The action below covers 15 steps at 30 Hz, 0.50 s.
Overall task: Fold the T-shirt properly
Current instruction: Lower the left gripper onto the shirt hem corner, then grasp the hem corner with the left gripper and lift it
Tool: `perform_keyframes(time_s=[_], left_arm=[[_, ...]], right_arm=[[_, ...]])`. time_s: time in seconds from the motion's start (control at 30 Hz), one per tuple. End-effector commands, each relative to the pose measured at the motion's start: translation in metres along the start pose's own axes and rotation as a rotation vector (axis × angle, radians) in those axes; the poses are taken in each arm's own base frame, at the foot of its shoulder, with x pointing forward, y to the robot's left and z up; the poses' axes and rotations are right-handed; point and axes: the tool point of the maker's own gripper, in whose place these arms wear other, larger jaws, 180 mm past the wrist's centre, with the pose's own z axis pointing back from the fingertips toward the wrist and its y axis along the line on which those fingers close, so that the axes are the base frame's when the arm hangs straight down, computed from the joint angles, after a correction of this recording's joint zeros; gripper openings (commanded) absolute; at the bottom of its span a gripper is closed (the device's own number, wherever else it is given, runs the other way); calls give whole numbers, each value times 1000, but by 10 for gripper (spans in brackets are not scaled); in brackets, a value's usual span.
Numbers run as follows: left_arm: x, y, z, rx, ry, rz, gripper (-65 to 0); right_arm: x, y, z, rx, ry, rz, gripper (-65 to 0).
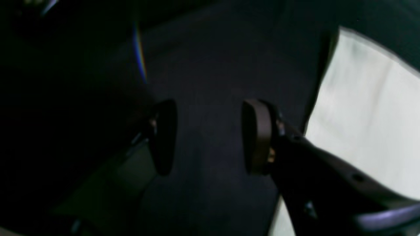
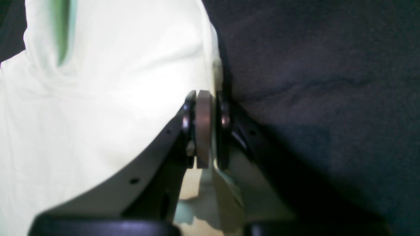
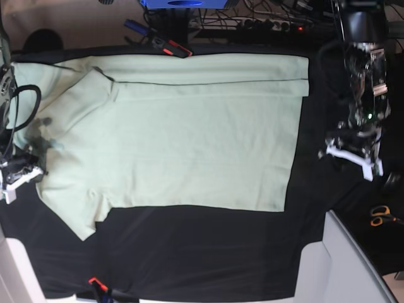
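Note:
The pale mint-green T-shirt [image 3: 189, 145] lies spread flat on the black table cloth [image 3: 202, 252], neck to the left and hem to the right. Its far long side is folded inward. My right gripper [image 2: 206, 127] is shut on the shirt's edge [image 2: 98, 98], with pale cloth pinched between the pads. In the base view it sits at the shirt's left end [image 3: 25, 172]. My left gripper [image 1: 210, 137] is open and empty over black cloth, with the shirt [image 1: 367, 114] just to its right. In the base view it hovers right of the hem [image 3: 338, 148].
Orange-handled scissors [image 3: 380, 216] lie at the right edge. Red and black tools [image 3: 170, 47] and cables lie along the far edge. A white panel [image 3: 347, 265] sits at the lower right. An orange clip [image 3: 95, 282] is at the near edge.

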Motion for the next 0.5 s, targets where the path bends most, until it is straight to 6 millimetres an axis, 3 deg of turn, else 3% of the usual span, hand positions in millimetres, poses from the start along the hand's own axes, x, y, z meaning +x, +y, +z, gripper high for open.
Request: perform_keyframes(time_s=[0.0,0.23,0.37,0.47], left_arm=[[15,2,-7,4,-3,10,-329],[25,-24,-55,-2,146,129,-272],[23,-55,-74,-9,211,-36,-272],[17,-81,-80,-47,241,-55,-270]], right_arm=[[29,-5,6,-3,-70,3,-620],[29,-4,6,2,-67,7,-620],[28,-4,5,4,-64,11,-620],[27,-4,5,3,-60,15,-620]])
